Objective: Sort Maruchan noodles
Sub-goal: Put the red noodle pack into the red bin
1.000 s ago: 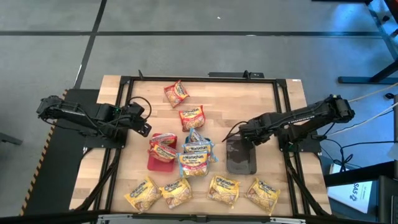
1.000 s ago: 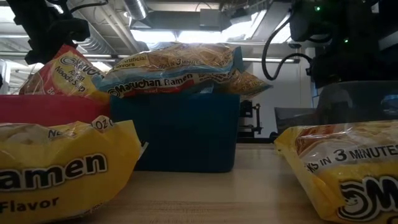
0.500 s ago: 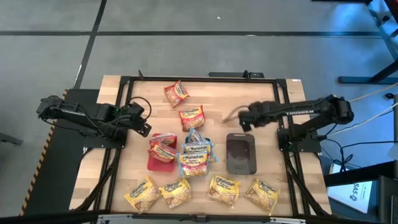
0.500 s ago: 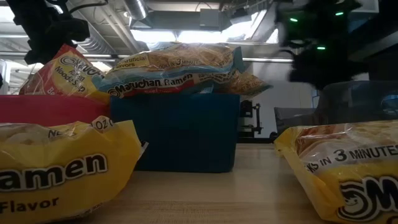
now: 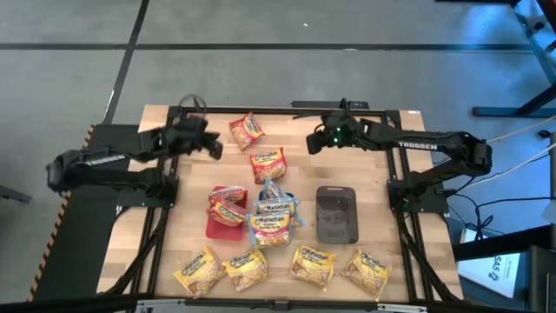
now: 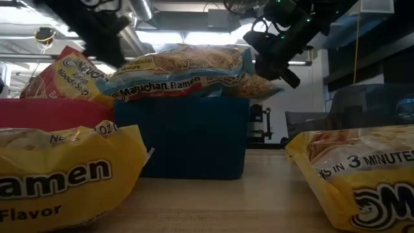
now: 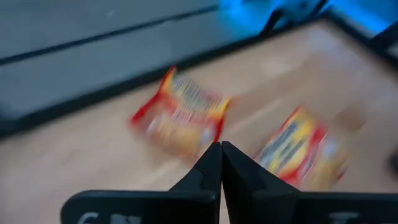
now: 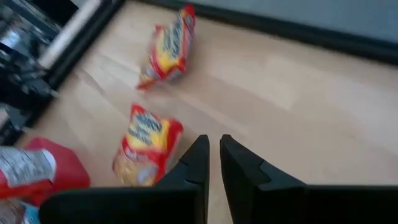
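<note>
Two red Maruchan noodle packets lie flat on the far half of the table, one (image 5: pixel 246 130) near the far edge and one (image 5: pixel 268 163) closer to the middle. More red packets (image 5: pixel 228 207) rest on the red tray (image 5: pixel 214 228). Blue-edged packets (image 5: pixel 274 216) are piled at the table's middle, and several yellow ones (image 5: pixel 246 268) line the near edge. My left gripper (image 5: pixel 215 148) hangs shut, just left of the far red packet (image 7: pixel 180 118). My right gripper (image 5: pixel 313 143) hovers right of both red packets (image 8: pixel 146 146), open by a narrow gap with nothing between its fingers.
A dark grey tray (image 5: pixel 336 215) lies flat right of the pile. In the low view, blue-edged packets (image 6: pixel 181 71) top a blue tray (image 6: pixel 187 136). A black frame (image 5: pixel 278 110) runs around the tabletop. Bare wood shows between the two grippers at the far edge.
My right gripper has risen from over the grey tray and swung toward the table's far edge and left, tipping up from pointing down. My left gripper has swung from the left edge toward the far red packet, also tipping up. No packet has moved.
</note>
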{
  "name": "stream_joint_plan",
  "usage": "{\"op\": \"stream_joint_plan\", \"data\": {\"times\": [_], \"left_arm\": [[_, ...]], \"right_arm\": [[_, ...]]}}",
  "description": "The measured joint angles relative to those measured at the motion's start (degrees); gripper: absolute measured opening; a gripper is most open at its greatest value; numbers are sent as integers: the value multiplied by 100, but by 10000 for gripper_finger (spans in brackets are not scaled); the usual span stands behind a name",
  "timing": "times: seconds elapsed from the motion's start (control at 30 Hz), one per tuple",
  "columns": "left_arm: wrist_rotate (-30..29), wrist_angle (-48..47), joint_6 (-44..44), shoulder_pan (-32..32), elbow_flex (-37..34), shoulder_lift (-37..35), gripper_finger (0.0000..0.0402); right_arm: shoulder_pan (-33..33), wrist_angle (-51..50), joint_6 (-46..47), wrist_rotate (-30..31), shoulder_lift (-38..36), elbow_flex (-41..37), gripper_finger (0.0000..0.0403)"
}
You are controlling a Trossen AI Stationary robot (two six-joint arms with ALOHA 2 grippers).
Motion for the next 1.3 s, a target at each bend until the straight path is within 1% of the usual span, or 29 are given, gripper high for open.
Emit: {"op": "stream_joint_plan", "data": {"times": [0.1,0.17,0.23,0.3,0.37,0.47,0.57,0.63,0.77,0.83,0.97,1.1,1.2,1.3], "left_arm": [[1053,828,486,963,3,313,6],[1808,1110,637,1576,7,677,17],[2541,1342,678,2054,4,1167,32],[3183,1613,591,2333,4,1746,49],[3745,1872,409,2475,3,2300,66],[4354,2296,8,2551,2,2875,85],[4468,2596,-382,2553,8,3221,97],[4451,2601,-463,2611,120,3342,104],[4236,2318,-470,2808,444,3628,121],[3979,2038,-506,2870,559,3847,131],[3936,1831,-1129,2874,759,4265,146],[3874,1822,-1529,2766,898,4542,149],[3746,1819,-1774,2663,986,4658,149],[3590,1772,-1817,2568,1095,4748,149]], "right_arm": [[-39,133,-66,-5,0,0,39],[-34,127,-273,3,0,0,39],[-33,98,-401,-6,0,0,39],[-31,93,-420,-51,0,0,39],[-33,93,-449,-63,0,0,41],[-22,93,-472,-143,0,0,52],[-21,93,-564,-257,0,0,75],[-17,95,-612,-262,0,0,96],[-20,95,-612,-262,0,0,144],[-20,95,-612,-261,0,0,165],[-20,95,-612,-262,0,0,197],[-20,95,-612,-262,0,0,213],[-20,95,-614,-264,0,0,216],[-20,97,-615,-264,0,-1,216]]}}
